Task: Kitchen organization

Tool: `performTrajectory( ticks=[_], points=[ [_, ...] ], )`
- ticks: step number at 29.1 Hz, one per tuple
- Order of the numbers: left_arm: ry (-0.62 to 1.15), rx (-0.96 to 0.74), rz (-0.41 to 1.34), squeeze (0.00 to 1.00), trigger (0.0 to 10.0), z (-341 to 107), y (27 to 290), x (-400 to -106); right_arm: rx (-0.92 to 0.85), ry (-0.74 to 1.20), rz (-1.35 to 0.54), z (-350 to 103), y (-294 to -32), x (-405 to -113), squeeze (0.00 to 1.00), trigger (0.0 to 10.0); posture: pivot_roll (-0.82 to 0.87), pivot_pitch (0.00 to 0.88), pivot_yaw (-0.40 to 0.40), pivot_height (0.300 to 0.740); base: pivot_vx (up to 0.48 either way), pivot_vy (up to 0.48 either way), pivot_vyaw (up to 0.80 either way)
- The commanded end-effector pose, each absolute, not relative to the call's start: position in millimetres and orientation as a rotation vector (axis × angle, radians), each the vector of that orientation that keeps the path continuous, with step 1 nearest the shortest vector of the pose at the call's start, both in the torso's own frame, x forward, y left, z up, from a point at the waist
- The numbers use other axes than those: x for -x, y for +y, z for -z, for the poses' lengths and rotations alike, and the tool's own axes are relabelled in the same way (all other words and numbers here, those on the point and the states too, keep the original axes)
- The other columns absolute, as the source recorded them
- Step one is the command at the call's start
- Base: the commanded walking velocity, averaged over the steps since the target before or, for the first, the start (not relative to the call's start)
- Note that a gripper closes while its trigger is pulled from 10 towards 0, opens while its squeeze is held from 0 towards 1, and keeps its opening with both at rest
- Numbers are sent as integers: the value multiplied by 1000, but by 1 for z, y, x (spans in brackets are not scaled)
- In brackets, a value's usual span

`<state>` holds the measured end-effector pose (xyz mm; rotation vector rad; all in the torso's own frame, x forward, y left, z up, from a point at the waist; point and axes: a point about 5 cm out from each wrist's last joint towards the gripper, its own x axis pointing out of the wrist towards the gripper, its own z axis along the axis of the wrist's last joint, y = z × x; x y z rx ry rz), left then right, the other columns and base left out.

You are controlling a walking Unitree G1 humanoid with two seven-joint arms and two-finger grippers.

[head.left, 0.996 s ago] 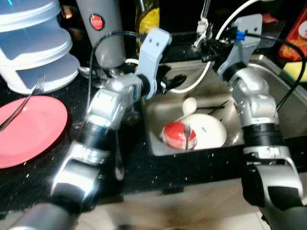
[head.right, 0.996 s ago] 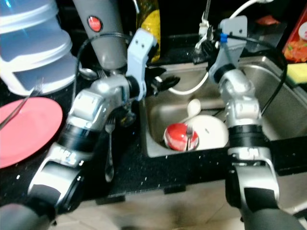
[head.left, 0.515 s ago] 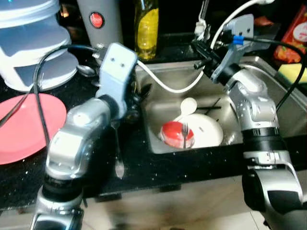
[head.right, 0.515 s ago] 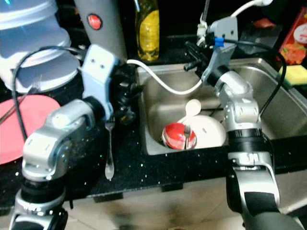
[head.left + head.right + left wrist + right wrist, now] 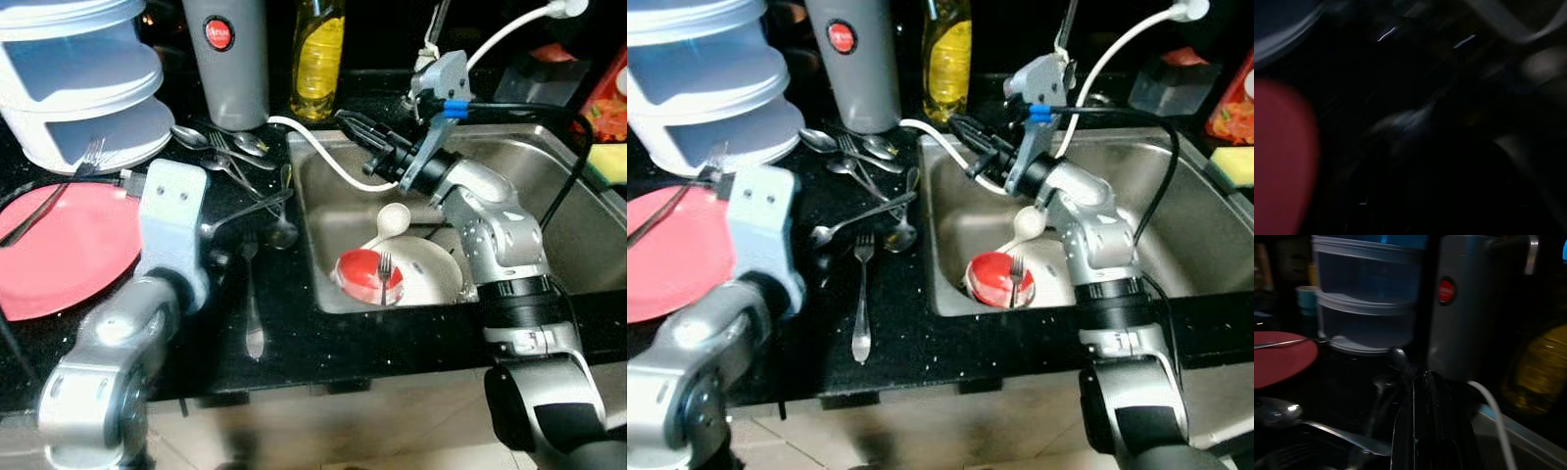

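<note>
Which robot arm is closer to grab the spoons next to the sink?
The left gripper: it is low over the counter, right by the spoons. The right arm is farther off, over the sink.

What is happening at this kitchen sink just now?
A humanoid robot stands at a black counter with a steel sink. Its right gripper reaches over the sink's left edge toward a loose pile of spoons and forks on the counter, fingers together and holding nothing. The left arm is bent over the counter beside a red plate with a fork on it. In the sink lie a white plate, a red bowl and a fork.
</note>
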<state>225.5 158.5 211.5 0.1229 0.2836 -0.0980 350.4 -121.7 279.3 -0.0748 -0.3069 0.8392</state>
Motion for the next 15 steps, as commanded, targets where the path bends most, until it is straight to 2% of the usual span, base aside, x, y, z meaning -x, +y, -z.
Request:
performTrajectory(
  ticks=[1, 3, 6, 7, 9, 10, 12, 15],
  points=[
    [305, -177, -53, 0, 10000, -210, 177, -225, 61, -294, -879, -276, -114, -347, 0, 10000, 246, 27, -42, 740, 0, 0, 0],
    [305, -200, -101, 0, 10000, -211, 183, -226, 57, -294, -882, -276, -112, -347, 0, 10000, 246, 27, -42, 740, 0, 0, 0],
    [328, -379, -186, 0, 10000, -210, 201, -226, 39, -295, -893, -275, -106, -348, 0, 10000, 252, 25, -43, 740, 0, 0, 0],
    [328, -379, -186, 0, 10000, -210, 201, -226, 39, -295, -893, -275, -106, -348, 0, 10000, 252, 25, -43, 740, 0, 0, 0],
    [319, -583, -176, 0, 10000, -215, 210, -224, 28, -298, -895, -275, -103, -349, 0, 10000, 256, 24, -41, 740, 0, 0, 0],
    [319, -583, -176, 0, 10000, -215, 210, -224, 28, -298, -895, -275, -103, -349, 0, 10000, 256, 24, -41, 740, 0, 0, 0],
    [317, -708, -148, 0, 10000, -218, 214, -222, 20, -298, -895, -275, -102, -349, 0, 10000, 256, 26, -36, 740, 0, 0, 0],
    [321, -730, -133, 0, 10000, -217, 214, -222, 18, -298, -895, -275, -102, -349, 0, 10000, 256, 26, -36, 740, 0, 0, 0]
  ],
)
